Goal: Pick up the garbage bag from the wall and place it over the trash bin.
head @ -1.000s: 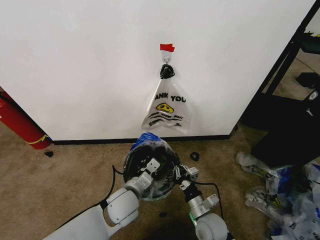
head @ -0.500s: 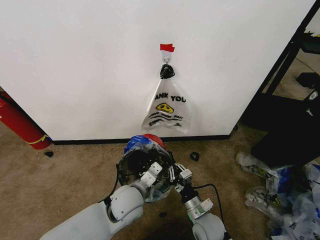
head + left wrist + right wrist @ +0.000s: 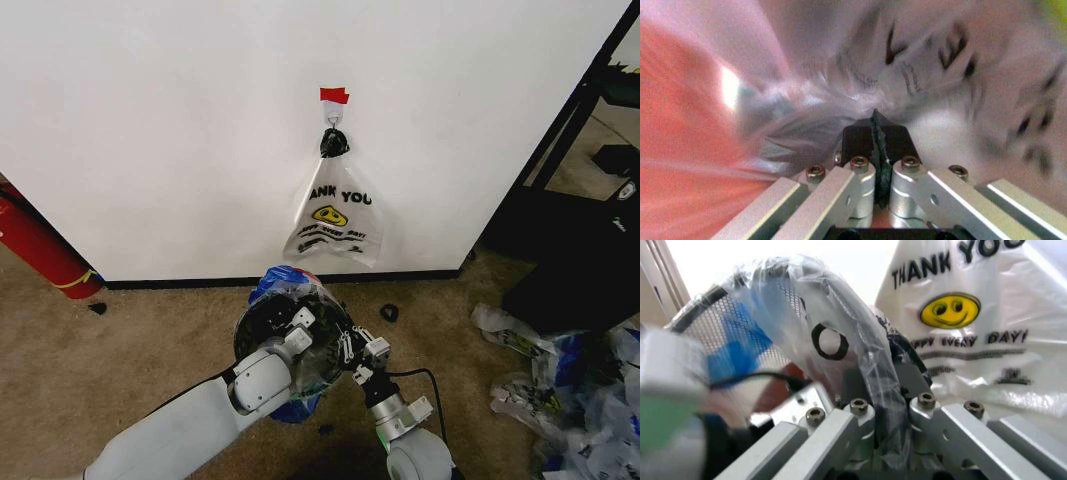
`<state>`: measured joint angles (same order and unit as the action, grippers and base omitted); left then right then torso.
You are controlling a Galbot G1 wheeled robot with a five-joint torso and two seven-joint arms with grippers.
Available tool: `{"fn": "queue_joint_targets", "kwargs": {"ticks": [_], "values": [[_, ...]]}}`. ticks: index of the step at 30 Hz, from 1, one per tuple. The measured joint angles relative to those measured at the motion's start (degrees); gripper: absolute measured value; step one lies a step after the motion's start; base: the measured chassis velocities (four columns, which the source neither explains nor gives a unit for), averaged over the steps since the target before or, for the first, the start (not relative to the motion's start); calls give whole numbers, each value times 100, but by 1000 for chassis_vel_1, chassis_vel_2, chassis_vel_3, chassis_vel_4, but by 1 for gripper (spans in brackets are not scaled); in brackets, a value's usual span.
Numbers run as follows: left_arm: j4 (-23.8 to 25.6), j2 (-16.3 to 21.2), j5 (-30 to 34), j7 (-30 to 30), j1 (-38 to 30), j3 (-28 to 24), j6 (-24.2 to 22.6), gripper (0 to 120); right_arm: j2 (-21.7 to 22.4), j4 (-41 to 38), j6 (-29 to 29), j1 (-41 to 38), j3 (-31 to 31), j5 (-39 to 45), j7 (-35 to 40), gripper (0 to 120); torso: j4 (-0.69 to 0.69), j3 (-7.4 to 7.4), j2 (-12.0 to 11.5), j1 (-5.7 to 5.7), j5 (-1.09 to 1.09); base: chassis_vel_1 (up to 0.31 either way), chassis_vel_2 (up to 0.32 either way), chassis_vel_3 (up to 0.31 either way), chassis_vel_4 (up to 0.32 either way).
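— Garbage bag (image 3: 290,290), where?
— Draped on the trash bin (image 3: 262,322), below the wall (image 3: 150,130). Left gripper (image 3: 879,131) is shut and empty inside it, right gripper (image 3: 883,405) pinches its film.

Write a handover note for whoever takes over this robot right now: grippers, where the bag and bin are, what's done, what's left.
Left gripper: shut and empty, inside the garbage bag in the trash bin.
Right gripper: shut on the same bag, on the bin's right side.
The bin stands on the carpet below the wall. The THANK YOU bag hangs on the wall hook, untouched.
Done: bag off the wall, draped over the bin.
Left: seat it around the rim, release the right gripper.
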<state>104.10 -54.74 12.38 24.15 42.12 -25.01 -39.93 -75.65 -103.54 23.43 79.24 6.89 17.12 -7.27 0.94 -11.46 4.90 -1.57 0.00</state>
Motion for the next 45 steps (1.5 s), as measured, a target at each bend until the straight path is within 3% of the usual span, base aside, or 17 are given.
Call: {"fn": "queue_joint_targets", "kwargs": {"ticks": [7,16,26,37,45], "values": [[643,197,156,-165,263,59,216,0,-30,110,5,-65,27,0,-4,0,0,0,0,0,0,0,0,0,0],[1446,497,946,-452,658,264,-185,0,-79,180,91,-124,92,-7,-121,0,0,0,0,0,0,0,0,0,0],[1193,441,1118,-714,579,378,-220,0,-110,80,263,-89,99,-76,-320,0,0,0,0,0,0,0,0,0,0],[1061,150,1989,-608,288,325,-230,0,-157,58,320,-30,28,32,-295,0,1,0,0,0,0,0,0,0,0],[747,172,1558,-571,224,366,135,0,-164,-69,211,11,-33,298,-234,0,0,0,0,0,0,0,0,0,0]]}}
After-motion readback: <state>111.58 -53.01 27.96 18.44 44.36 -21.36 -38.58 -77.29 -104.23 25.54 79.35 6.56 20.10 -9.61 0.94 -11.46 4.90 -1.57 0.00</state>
